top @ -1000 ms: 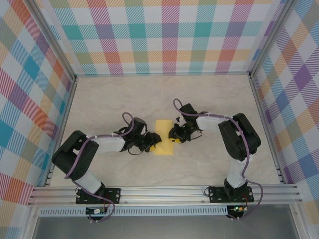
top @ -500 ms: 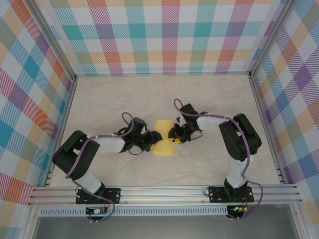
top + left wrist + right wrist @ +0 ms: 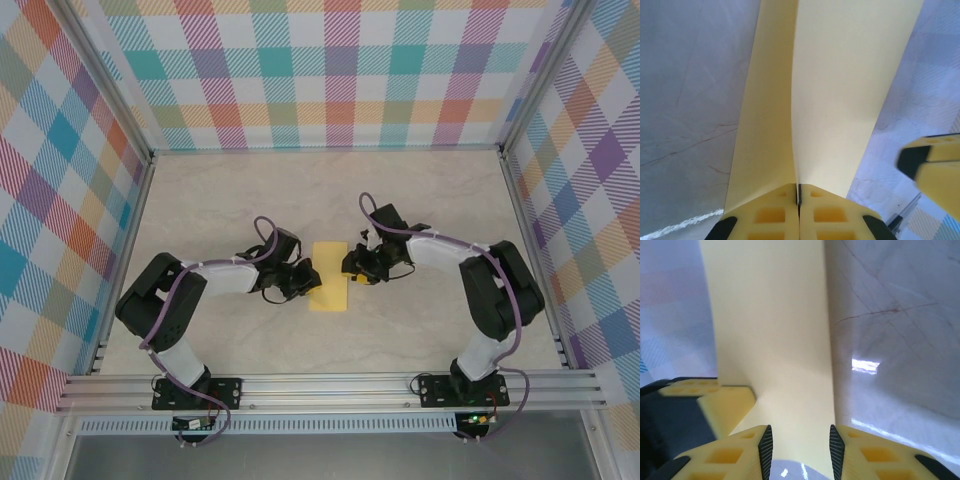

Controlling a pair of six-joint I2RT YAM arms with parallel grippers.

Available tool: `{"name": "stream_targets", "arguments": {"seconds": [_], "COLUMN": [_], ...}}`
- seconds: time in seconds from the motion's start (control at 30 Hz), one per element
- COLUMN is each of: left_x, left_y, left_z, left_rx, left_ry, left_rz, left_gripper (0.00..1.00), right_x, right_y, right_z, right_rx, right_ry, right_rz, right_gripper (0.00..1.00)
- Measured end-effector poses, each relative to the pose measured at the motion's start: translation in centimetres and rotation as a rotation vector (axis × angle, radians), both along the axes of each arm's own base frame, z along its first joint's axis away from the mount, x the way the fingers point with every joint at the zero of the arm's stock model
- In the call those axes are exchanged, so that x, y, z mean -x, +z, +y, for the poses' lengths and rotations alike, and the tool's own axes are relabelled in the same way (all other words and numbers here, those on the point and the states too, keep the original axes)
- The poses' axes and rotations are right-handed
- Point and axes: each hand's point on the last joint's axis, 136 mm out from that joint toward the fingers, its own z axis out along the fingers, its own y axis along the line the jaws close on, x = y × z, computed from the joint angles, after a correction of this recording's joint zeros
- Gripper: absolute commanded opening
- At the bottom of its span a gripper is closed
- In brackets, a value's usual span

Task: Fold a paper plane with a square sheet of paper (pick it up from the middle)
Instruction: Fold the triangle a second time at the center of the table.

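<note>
Left pincer clamped shut on the square sheet of paper, apparently folded in half between both pincers; right pincer part-open, straddling its edge; nose and wing folds not yet done.

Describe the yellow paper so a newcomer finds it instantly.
Find the pale marble-look tabletop inside the plaid walls. At its middle, between the left end effector and right end effector, sits a thin bright-yellow paper sheet folded into a narrow strip, the only paper there.
</note>
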Motion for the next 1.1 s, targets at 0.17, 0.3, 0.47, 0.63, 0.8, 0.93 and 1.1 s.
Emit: {"name": "stream_targets", "arguments": {"seconds": [0.17,0.3,0.47,0.63,0.8,0.93,1.1], "left_x": [0.0,0.1,0.1,-0.5,-0.9,-1.0,-1.0], "left_y": [1.1,1.7,2.3,3.0,3.5,3.5,3.5], "left_z": [0.0,-0.1,-0.8,-1.5,-2.1,-2.1,-2.1], "left_rx": [-0.036,-0.046,0.001,0.048,0.084,0.090,0.091], "left_ry": [-0.073,-0.108,-0.104,-0.077,-0.059,-0.042,-0.036], "left_rz": [-0.025,-0.025,-0.014,-0.020,-0.019,-0.007,-0.001], "left_gripper": [0.04,0.09,0.23,0.24,0.19,0.17,0.16], "right_x": [-0.1,0.7,2.9,5.5,7.8,9.7,9.9], "right_y": [3.2,4.2,4.1,4.9,5.2,4.6,3.0], "right_z": [-1.1,-1.5,-0.9,-0.1,2.0,3.5,5.1], "right_rx": [-0.012,-0.025,-0.018,0.010,0.065,0.149,0.296], "right_ry": [-0.019,-0.001,0.088,0.211,0.339,0.434,0.497], "right_rz": [-0.119,-0.171,-0.225,-0.348,-0.473,-0.561,-0.641], "right_gripper": [0.48,0.52,0.58,0.59,0.60,0.61,0.62]}}
